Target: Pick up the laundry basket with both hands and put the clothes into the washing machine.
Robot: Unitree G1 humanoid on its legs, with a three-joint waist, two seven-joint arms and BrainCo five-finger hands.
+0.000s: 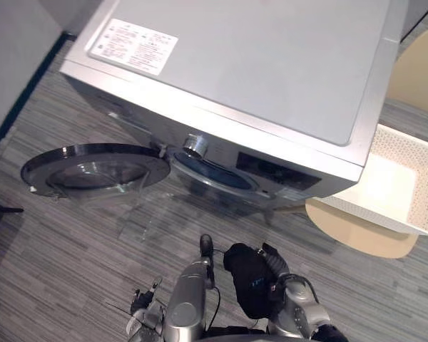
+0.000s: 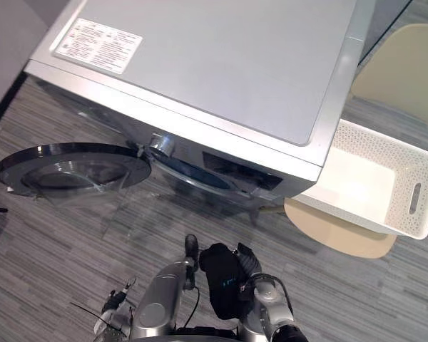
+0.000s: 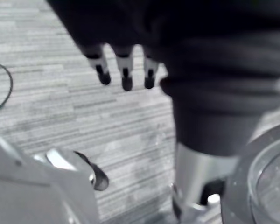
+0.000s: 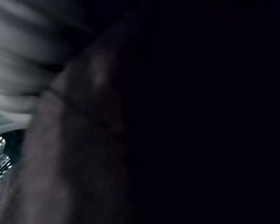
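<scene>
- Currently the loading step is judged to be in hand: the white laundry basket [image 2: 374, 178] is seen empty on a beige seat [image 2: 335, 234], right of the washing machine [image 1: 257, 71].
- A dark garment [image 1: 244, 281] is held up near, before the machine, at the right robot hand [image 1: 274, 261]; its fingers are curled round the cloth.
- The left robot hand [image 3: 125, 70] is seen with fingers straight and loose, holding nothing.
- Next, the garment needs to be carried farther and lower into the drum mouth [image 1: 212, 173], clear of the door [image 1: 93, 169] swung open leftward.
</scene>
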